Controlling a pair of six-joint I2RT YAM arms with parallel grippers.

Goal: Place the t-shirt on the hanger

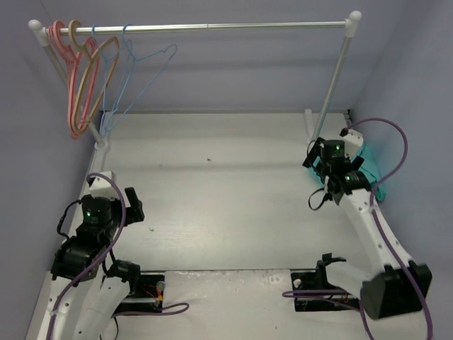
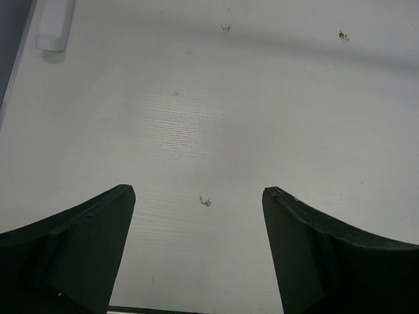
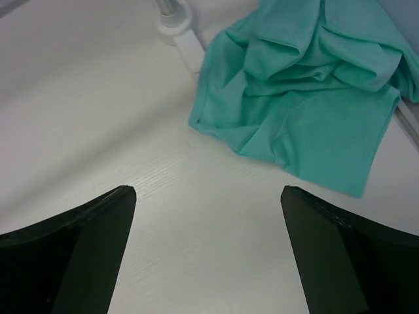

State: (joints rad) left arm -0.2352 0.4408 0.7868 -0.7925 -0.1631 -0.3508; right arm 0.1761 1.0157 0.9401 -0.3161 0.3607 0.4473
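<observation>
The teal-green t-shirt (image 3: pixel 301 91) lies crumpled on the table at the far right, by the rack's right foot; in the top view only a strip of the t-shirt (image 1: pixel 371 170) shows behind my right arm. My right gripper (image 3: pixel 208 193) is open and empty, above bare table just short of the shirt's near hem. Two thin light-blue wire hangers (image 1: pixel 134 78) hang at the left end of the rail. My left gripper (image 2: pixel 199 191) is open and empty over bare table at the near left; in the top view the left gripper (image 1: pixel 134 205) points away from the base.
A silver clothes rail (image 1: pixel 212 27) spans the back on two white-footed posts. A pink hanger (image 1: pixel 62 71) and a tan hanger (image 1: pixel 90 67) hang left of the blue ones. The rack's right foot (image 3: pixel 175 14) stands beside the shirt. Grey walls close in both sides.
</observation>
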